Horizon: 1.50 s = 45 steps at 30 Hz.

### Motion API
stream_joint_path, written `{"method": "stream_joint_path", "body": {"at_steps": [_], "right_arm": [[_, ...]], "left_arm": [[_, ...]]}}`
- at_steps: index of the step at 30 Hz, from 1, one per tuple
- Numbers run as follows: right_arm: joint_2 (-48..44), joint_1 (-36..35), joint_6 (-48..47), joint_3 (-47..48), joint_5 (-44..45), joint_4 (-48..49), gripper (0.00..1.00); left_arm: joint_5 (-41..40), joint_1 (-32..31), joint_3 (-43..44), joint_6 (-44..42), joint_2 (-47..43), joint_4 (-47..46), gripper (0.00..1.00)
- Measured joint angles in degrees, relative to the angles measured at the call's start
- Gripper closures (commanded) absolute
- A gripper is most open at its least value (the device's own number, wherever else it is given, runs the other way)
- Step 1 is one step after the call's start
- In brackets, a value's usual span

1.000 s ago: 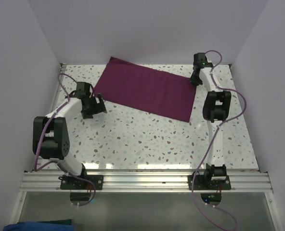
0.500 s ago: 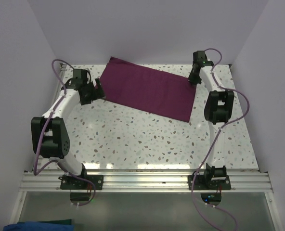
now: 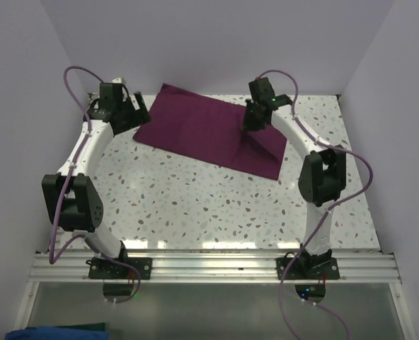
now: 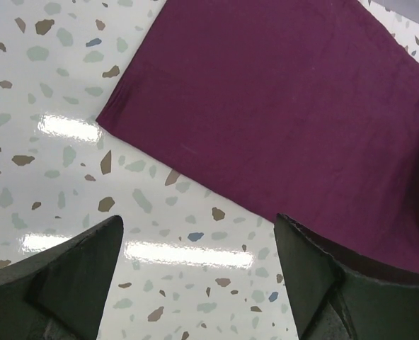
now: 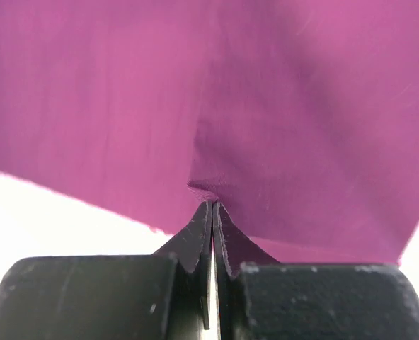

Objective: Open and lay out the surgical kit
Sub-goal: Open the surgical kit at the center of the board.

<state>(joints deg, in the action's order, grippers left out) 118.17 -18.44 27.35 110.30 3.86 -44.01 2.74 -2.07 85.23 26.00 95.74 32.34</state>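
Observation:
The dark purple-maroon cloth wrap (image 3: 195, 129) lies folded at the back of the table. My right gripper (image 3: 253, 125) is shut on the cloth's right corner (image 5: 211, 185) and holds it lifted and pulled leftward over the cloth. My left gripper (image 3: 134, 112) is open, just off the cloth's left corner (image 4: 110, 117), with the right finger (image 4: 316, 273) over the cloth's near edge. The steel tray, tweezers and scissor-like instruments are hidden.
The table is speckled white terrazzo (image 3: 195, 205), walled on the left, right and back. A metal rail (image 3: 209, 265) runs along the near edge by the arm bases.
My right gripper has moved left from the cloth's far right corner, lifting that corner with it. My left gripper has moved toward the back, up to the cloth's left corner.

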Motion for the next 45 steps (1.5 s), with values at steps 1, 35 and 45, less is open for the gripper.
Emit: {"method": "stream_joint_path", "body": {"at_steps": [1, 35, 45], "right_arm": [[-1.6, -1.6, 0.2, -2.9, -0.6, 0.6, 1.00], [-52.6, -21.2, -1.0, -50.6, -17.6, -30.0, 0.02], [-38.1, -14.9, 1.9, -31.9, -5.9, -21.3, 0.01]], "left_arm": [[-0.2, 0.0, 0.5, 0.0, 0.0, 0.1, 0.08], [-2.0, 0.1, 5.1, 4.4, 1.0, -0.2, 0.08], [-1.9, 0.2, 3.1, -0.3, 3.7, -1.2, 0.08]]}}
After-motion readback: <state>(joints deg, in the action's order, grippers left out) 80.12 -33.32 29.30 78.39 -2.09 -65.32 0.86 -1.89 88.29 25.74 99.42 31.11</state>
